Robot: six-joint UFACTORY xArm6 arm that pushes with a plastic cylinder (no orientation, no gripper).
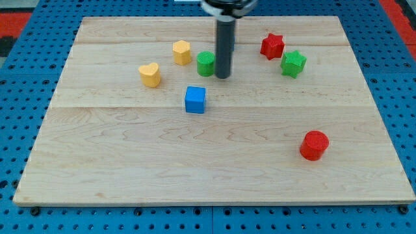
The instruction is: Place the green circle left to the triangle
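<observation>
my tip [223, 76]: on worktop [195, 169], no hand | green circle [206, 64]: touching tip's left | blue cube [195, 100]: below-left of tip

Your tip [223, 76] stands against the right side of the green circle [205, 63]. Toward the view's left, a yellow hexagon-like block [182, 52] and a yellow heart [149, 75] crowd the route. A blue cube [195, 99] sits just below. The wooden surface [130, 162] lies open beneath, apart from a red cylinder [314, 144] at the view's lower right.
</observation>
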